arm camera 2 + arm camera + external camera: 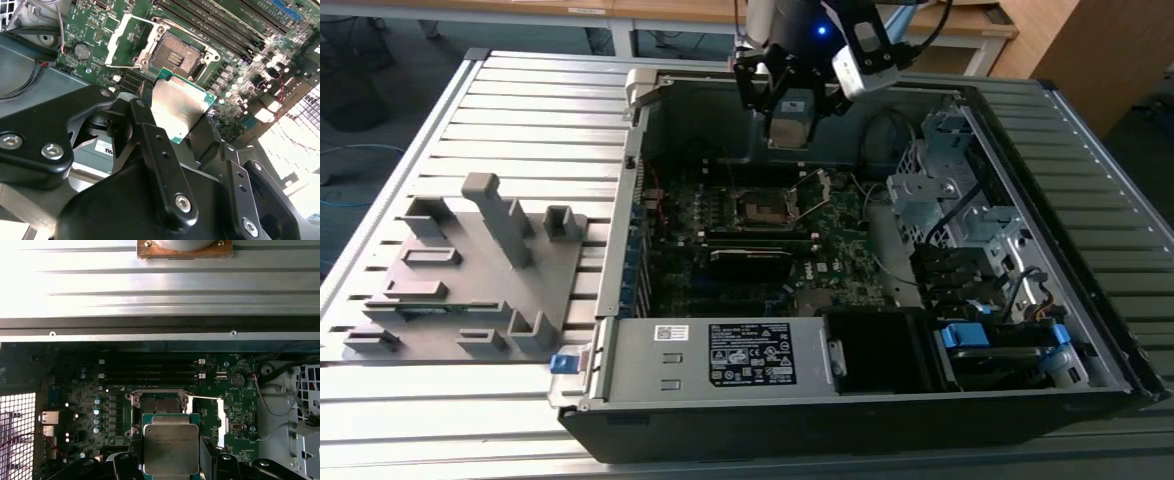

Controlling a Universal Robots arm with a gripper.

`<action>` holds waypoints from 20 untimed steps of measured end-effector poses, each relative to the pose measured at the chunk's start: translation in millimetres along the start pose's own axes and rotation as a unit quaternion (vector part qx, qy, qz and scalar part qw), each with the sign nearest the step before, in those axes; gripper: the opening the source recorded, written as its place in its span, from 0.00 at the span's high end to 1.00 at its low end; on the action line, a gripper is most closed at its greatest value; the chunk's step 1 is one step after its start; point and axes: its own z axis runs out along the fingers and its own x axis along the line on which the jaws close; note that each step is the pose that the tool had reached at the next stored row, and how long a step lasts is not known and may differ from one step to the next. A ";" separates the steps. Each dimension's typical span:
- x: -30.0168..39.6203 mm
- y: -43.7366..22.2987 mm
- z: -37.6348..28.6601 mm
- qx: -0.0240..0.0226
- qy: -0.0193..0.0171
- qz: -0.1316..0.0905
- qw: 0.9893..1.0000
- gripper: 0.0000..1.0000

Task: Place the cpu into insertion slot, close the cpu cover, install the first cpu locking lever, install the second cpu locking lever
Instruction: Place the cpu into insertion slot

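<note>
My gripper [783, 112] hangs inside the open computer case, above the far part of the motherboard [761, 250]. It is shut on the cpu [179, 107], a flat square chip with a silvery top and green edge, gripped by two opposite sides. The first wrist view shows the cpu [171, 447] just short of the insertion slot [159, 404], not touching it. The insertion slot [177, 56] lies bare and dark in its metal rim. The cpu cover [130, 42] is swung open beside the slot, seen also as the cpu cover [814, 192] standing up on the exterior view's right.
Memory sticks [150, 367] run past the slot. A power supply [720, 355] fills the near end of the case, and a drive cage with cables [947, 200] the exterior view's right. A grey fixture [467, 270] sits on the slatted table at the left.
</note>
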 end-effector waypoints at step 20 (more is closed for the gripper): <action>0.4 -1.2 12.8 0.000 -0.001 0.000 1.000 0.46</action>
